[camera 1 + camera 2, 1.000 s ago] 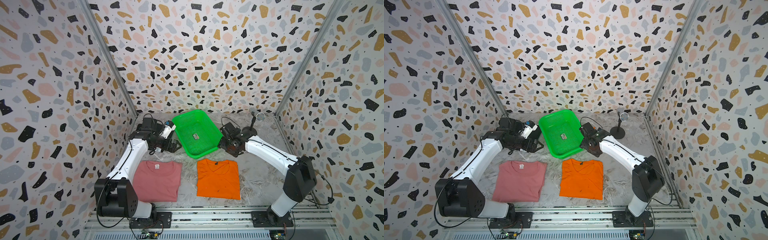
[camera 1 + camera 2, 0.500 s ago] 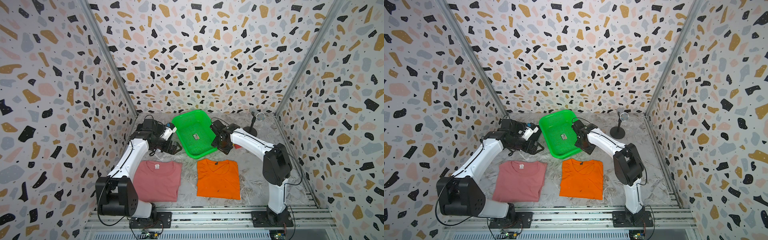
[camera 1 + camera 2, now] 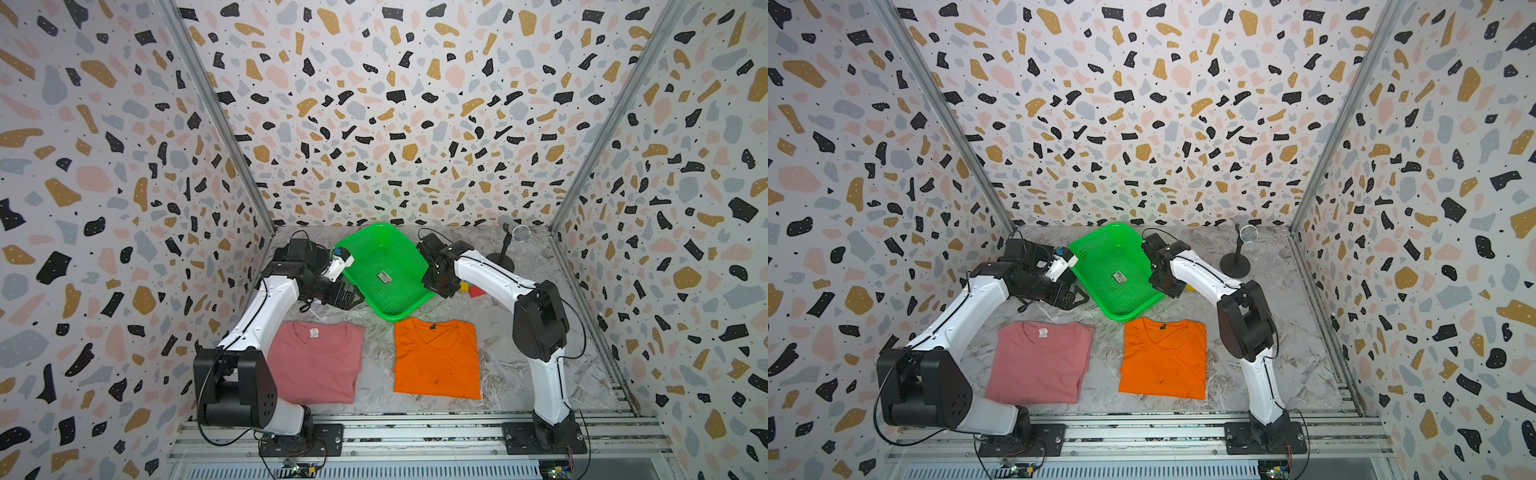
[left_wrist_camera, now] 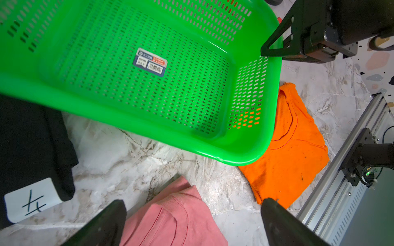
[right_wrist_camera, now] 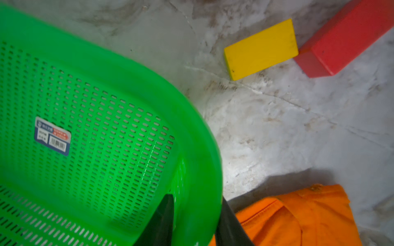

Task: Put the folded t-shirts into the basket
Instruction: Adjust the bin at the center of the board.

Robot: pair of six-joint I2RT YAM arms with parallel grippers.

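While the right gripper (image 5: 195,198) pinches the rim of the bright green perforated plastic basket (image 3: 395,307), one jaw inside the wall and one outside, the left gripper (image 4: 194,201) hangs wide apart beside it. The folded orange V-neck t-shirt (image 3: 436,361), dusty pink crew-neck t-shirt (image 3: 316,365) and black t-shirt (image 4: 32,138) all lie on the marbled tabletop (image 3: 511,365), the empty basket's near corner just behind the orange shirt's shoulder. Repositioning the basket seems the step, so a firm pinch and a slow, low slide should spare that shirt rumpling.
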